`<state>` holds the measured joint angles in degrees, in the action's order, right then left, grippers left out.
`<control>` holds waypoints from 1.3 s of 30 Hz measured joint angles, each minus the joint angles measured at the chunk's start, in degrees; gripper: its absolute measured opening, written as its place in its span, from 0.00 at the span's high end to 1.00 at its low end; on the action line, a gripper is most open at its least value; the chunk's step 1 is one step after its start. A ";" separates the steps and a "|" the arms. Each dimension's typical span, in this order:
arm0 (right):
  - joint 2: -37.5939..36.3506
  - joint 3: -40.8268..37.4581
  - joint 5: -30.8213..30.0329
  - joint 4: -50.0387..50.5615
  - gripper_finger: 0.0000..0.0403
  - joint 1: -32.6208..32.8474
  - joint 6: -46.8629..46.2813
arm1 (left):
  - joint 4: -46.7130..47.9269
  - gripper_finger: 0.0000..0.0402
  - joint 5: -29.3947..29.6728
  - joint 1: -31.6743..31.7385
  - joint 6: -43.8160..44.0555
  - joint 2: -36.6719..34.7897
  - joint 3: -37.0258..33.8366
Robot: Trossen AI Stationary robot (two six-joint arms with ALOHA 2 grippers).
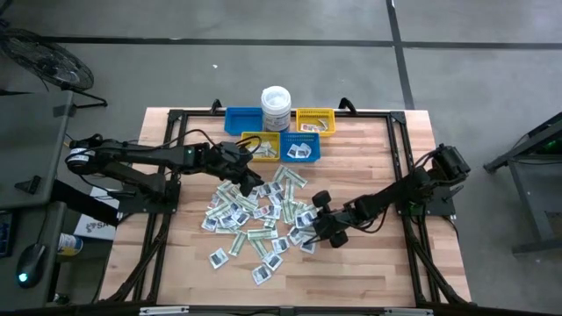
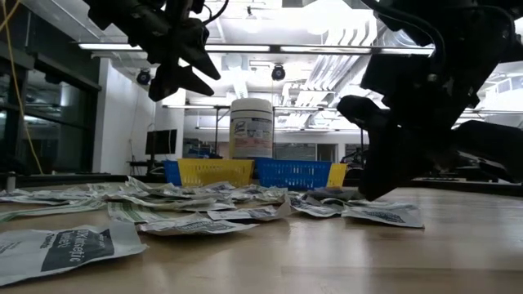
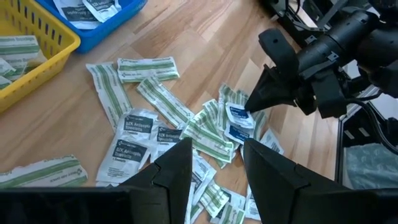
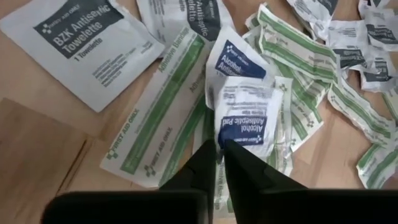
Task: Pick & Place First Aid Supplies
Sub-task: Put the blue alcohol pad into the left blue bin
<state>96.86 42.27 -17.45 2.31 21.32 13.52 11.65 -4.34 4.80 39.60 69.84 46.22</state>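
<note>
The first aid supplies (image 1: 259, 219) lie as a loose heap of flat paper packets at the table's middle: white squares with dark print and green-and-white strips. My right gripper (image 4: 219, 152) reaches down into the heap's right side and is shut on a white alcohol pad packet with blue print (image 4: 245, 118). The left wrist view also shows that gripper (image 3: 249, 109) on the packet (image 3: 239, 118). My left gripper (image 3: 214, 168) hangs open above the heap's far left part (image 1: 248, 180), holding nothing. My right gripper pinches the alcohol pad packet by one edge (image 4: 233, 142) between its two fingertips. The fingers slant down from the table's right side. The packet still lies flat on other packets in the heap. Whether a second packet is caught with it, I cannot tell.
Behind the heap stand a white lidded tub (image 1: 276, 107), two blue bins (image 1: 241, 118) (image 1: 300, 151) and two yellow bins (image 1: 316, 121) (image 1: 261, 145), some holding packets. Bare wood lies at the table's near side (image 1: 351, 281). A black frame rail (image 1: 408, 219) borders the table.
</note>
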 joint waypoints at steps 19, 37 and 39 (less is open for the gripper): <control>-6.55 7.20 -10.33 10.94 1.00 0.09 -1.51 | -1.64 0.64 0.46 0.07 1.21 0.00 0.00; -26.50 8.52 -16.50 31.73 1.00 -1.07 -8.49 | -1.56 0.64 1.91 0.07 1.12 0.00 0.00; -28.16 8.52 -16.69 33.49 1.00 -1.11 -9.39 | -1.61 0.64 3.96 0.07 0.88 0.00 0.00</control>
<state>68.70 50.78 -34.14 35.80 20.21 4.13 10.04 -0.38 4.86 40.49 69.84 46.22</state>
